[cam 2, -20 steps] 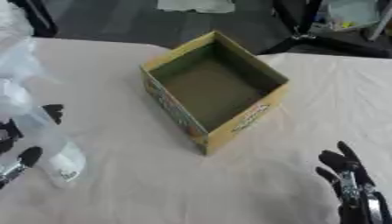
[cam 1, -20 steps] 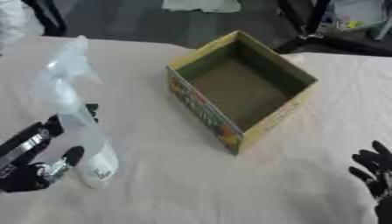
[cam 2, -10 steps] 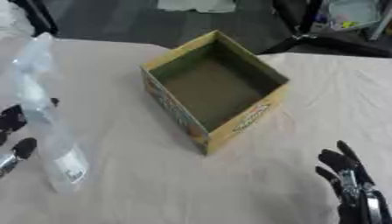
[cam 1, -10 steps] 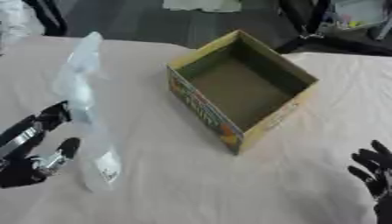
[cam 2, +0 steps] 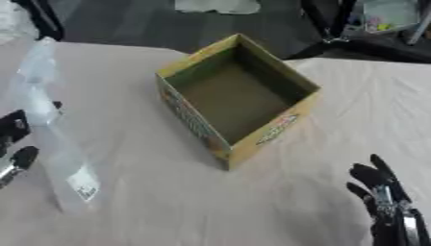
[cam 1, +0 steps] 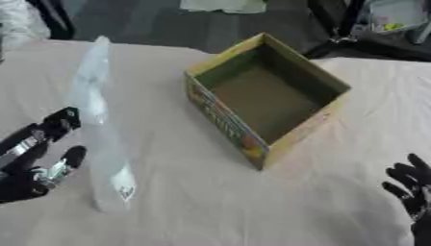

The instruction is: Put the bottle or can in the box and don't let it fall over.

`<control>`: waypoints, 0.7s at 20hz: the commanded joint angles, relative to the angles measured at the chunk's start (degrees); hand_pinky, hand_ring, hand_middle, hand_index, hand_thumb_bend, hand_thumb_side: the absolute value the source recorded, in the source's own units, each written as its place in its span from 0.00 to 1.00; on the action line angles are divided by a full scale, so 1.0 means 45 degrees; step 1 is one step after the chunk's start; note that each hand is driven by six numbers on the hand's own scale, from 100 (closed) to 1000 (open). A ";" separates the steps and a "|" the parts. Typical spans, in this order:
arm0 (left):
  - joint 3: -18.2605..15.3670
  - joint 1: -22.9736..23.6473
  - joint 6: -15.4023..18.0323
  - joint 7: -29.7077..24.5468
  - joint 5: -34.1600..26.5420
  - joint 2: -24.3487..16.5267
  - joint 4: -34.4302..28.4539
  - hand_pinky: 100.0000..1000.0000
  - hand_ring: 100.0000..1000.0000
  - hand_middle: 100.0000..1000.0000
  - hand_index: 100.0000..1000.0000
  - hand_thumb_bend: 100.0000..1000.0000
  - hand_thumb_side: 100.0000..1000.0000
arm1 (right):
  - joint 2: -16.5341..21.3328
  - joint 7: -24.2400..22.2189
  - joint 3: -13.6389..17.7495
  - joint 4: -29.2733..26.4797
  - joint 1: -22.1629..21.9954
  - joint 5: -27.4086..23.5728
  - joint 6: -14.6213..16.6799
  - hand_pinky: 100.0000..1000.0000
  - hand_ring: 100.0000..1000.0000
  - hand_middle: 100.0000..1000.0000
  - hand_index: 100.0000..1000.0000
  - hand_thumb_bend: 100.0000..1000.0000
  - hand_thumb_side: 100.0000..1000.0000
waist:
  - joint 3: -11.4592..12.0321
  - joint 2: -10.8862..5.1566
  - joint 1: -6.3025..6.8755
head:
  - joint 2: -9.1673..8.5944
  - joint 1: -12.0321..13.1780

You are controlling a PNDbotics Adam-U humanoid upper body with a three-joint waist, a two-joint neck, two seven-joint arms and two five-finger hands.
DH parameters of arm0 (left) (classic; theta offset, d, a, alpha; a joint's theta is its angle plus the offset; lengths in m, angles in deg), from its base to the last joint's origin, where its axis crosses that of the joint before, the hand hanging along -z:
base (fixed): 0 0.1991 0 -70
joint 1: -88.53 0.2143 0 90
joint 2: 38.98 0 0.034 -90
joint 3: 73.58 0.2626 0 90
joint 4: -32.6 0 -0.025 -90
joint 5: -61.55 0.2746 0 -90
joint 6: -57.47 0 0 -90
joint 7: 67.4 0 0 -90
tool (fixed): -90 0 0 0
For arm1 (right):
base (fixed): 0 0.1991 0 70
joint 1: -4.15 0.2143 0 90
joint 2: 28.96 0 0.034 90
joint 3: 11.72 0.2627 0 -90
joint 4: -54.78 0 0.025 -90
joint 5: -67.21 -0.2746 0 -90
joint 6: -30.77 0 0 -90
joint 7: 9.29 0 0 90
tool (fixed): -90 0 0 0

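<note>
Since a second ago the clear plastic bottle (cam 1: 99, 129) has stayed between the fingers of the left hand (cam 1: 38, 158): then the fingers were against its lower body, now they are spread but still round it, with one fingertip showing behind it on its right. Between those moments the bottle's top has also swung from leaning left to standing nearly upright.

It stands on its base on the bench (cam 1: 252, 206), which is covered by a pale cloth, at the left side of the view. Its body is see-through, tall and narrow, and a small white label shows low on its side. A finger of the left hand lies near the bottle's lower half; whether it touches is hard to tell. The rest of that hand reaches in from the lower left edge.

To the bottle's right, well apart from it, sits the open cardboard box (cam 1: 265, 98), yellow-edged with coloured print on its outer wall and a bare brown inside. It is turned so that one corner points toward the robot.

At the lower right corner the right hand (cam 2: 387, 202) rests idle, fingers up and relaxed, holding nothing, away from the box.
</note>
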 commanded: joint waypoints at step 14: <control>-0.0274 0.0336 0.0172 -0.0134 0.0094 -0.1013 -0.1057 1.00 1.00 1.00 0.87 0.00 0.62 | 0.0245 0.0035 0.0125 -0.0155 -0.0035 -0.0167 0.0036 0.80 0.84 0.99 0.72 0.00 0.80 | 0.0040 -0.0277 0.0180 | -0.0121 -0.0124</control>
